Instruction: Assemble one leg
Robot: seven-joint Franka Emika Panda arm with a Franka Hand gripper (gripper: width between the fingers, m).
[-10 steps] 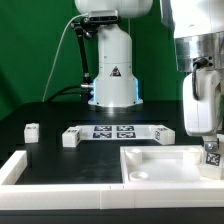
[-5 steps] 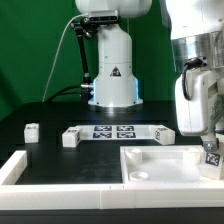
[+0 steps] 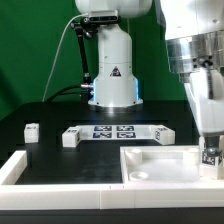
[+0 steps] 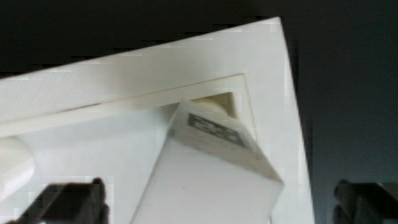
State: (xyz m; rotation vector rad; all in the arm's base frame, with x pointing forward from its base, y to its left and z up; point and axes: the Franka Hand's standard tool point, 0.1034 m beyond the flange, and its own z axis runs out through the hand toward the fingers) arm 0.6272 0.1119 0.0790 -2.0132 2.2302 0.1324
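Between blurred fingers (image 4: 205, 205), only wrist view shows leg (image 4: 217, 150) clearly.

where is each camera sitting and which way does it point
Exterior view: off the arm, low at the table's edge, looking across the tabletop toward the robot's base; the arm comes down on the exterior view's right, its tool open around a leg at the tabletop's corner.
Wrist view: on the wrist, looking down along the tool at that corner; both dark fingertips show, with the tagged leg between them.
Shared: the tabletop, the leg and the tool.
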